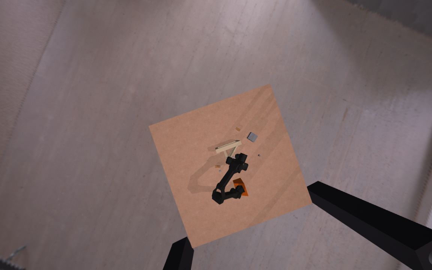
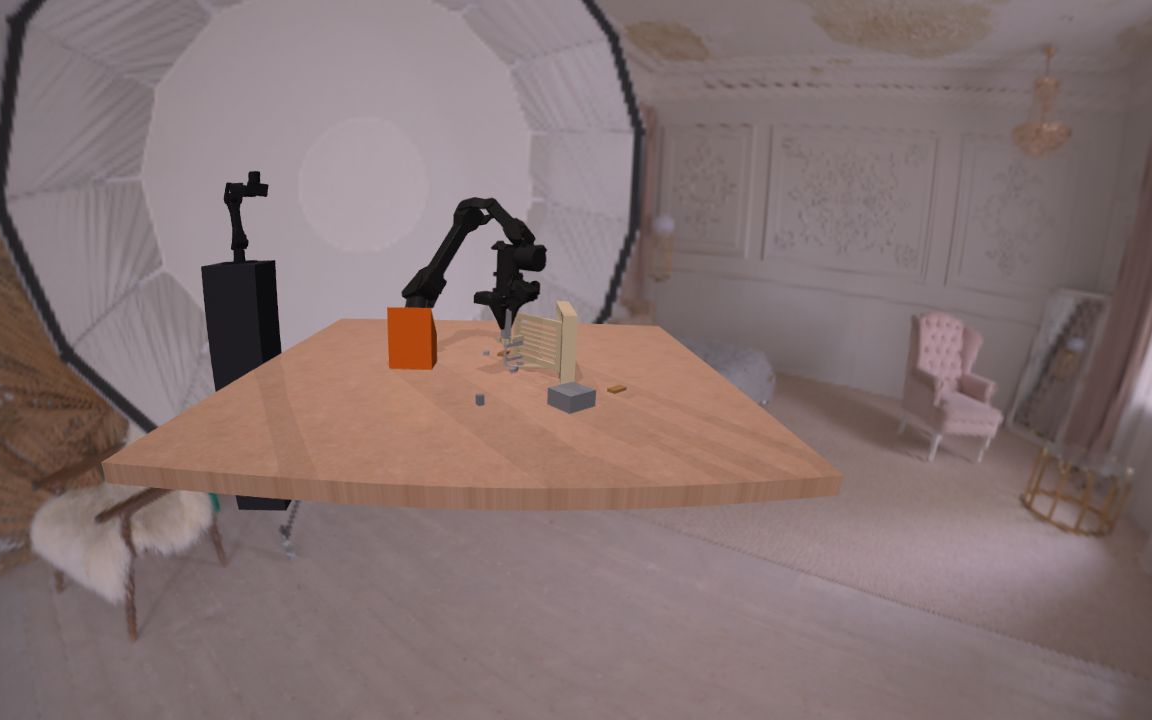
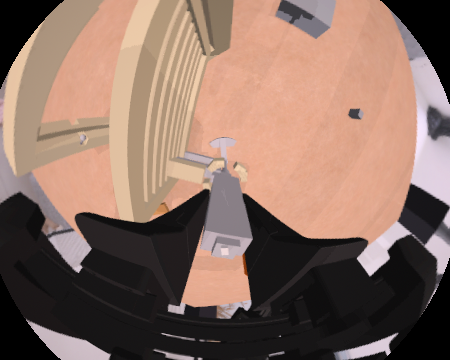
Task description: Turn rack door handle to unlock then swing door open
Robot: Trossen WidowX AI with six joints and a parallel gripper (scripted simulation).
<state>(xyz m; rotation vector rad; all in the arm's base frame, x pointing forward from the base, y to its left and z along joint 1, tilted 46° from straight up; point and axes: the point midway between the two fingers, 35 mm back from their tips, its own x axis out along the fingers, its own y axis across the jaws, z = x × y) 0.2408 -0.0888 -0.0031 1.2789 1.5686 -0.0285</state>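
The cream slatted door point(image 3: 130, 125) point(image 2: 537, 342) stands partly open, clearly less than square to its cream frame point(image 1: 228, 147) point(image 2: 567, 340) point(image 3: 25, 100). In the wrist view the hinge side is at the top and a gap shows between the door's free side and the frame. The grey upright handle point(image 3: 228, 215) stands off the door's free side. My gripper point(image 3: 224, 196) point(image 2: 505, 329) points down and is shut on the handle, one finger on each side. How far the handle is turned I cannot tell. In the overhead view the arm hides the handle.
A grey block point(image 1: 252, 136) point(image 2: 571, 397) point(image 3: 310, 15) lies near the hinge side. A small dark cube point(image 1: 258, 155) point(image 2: 479, 399) point(image 3: 355, 114) lies on the door's opening side. Small tan pieces point(image 1: 238, 128) point(image 1: 217, 166) lie beyond and before the frame. An orange box point(image 2: 411, 338) stands by the arm's base.
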